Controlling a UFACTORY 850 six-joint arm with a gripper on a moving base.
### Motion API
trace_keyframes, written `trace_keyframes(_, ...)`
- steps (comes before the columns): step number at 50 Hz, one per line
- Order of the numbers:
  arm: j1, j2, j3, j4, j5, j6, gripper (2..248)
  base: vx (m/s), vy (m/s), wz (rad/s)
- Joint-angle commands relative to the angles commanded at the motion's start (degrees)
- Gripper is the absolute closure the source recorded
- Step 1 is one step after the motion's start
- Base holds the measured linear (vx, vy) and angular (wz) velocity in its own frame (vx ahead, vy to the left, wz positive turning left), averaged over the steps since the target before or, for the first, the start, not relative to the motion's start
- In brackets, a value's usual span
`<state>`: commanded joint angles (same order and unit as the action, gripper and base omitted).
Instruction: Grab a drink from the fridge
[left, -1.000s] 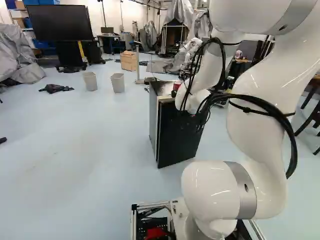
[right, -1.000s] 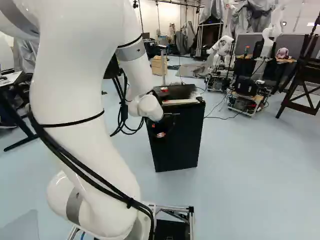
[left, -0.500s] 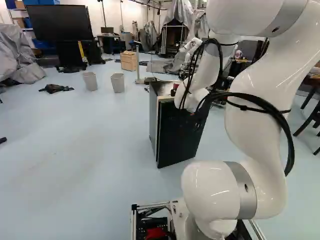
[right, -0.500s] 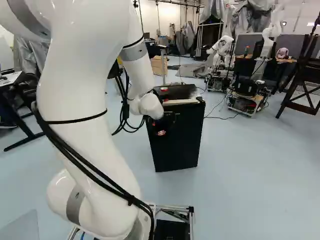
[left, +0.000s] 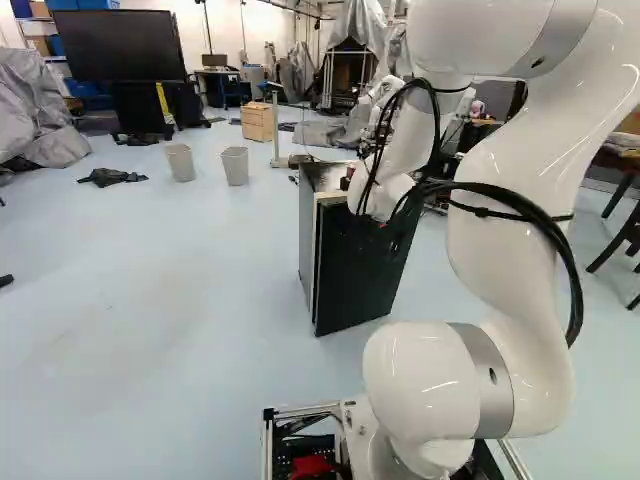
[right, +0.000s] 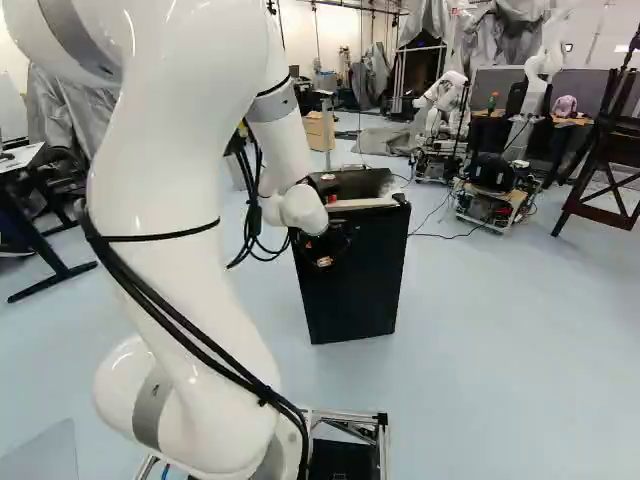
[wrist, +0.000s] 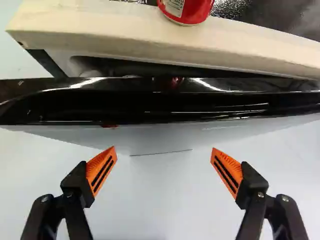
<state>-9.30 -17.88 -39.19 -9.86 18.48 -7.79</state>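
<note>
A pale blue floor spread across both base views. The white arm rose at the left of the right base view, its far end lowered to the front of the black fridge, which stood near that view's middle. Before the door, the fingers were wide open, orange pads well apart. A red can stood on the fridge's top, by its pale front edge, ahead of the fingers.
</note>
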Motion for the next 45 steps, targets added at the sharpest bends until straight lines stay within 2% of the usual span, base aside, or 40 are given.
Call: trace_keyframes(45,0.4,-2.6,-3.3,0.0,0.0,0.0,3,0.0,0.0,0.0)
